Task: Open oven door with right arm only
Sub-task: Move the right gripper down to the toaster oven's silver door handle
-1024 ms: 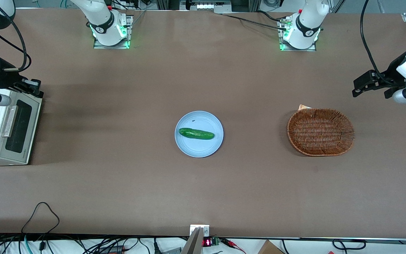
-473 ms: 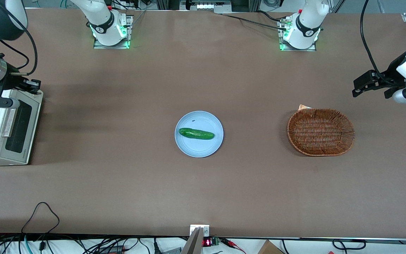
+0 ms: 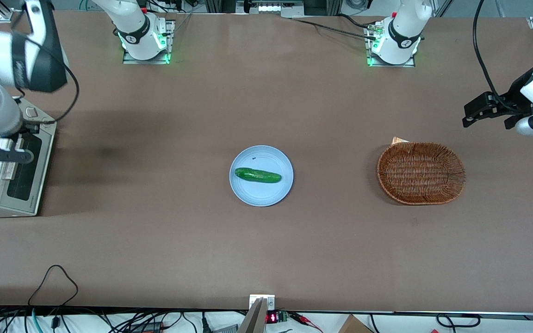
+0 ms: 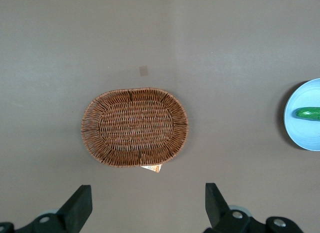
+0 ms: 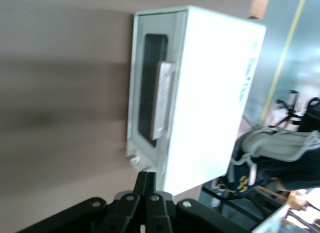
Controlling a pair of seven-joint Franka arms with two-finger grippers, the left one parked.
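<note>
One door to open; approach under way.
Oven door (image 3: 25,170) sits closed at the working arm's bench end; pincer (image 5: 146,189) fingers pressed together, empty, above it. Spread them, descend onto bar handle (image 5: 164,99) squarely.

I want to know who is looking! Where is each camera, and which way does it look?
Front view: high at the table's edge, looking down on the table; shows both arms, the right arm's pincer over the oven door.
Left wrist view: on the parked arm, looking down at the basket; its own finger tips show.
Right wrist view: on the working arm, facing the oven door; its shut pincer shows.
Shared: front and left wrist both show the basket and the plate with the cucumber.
</note>
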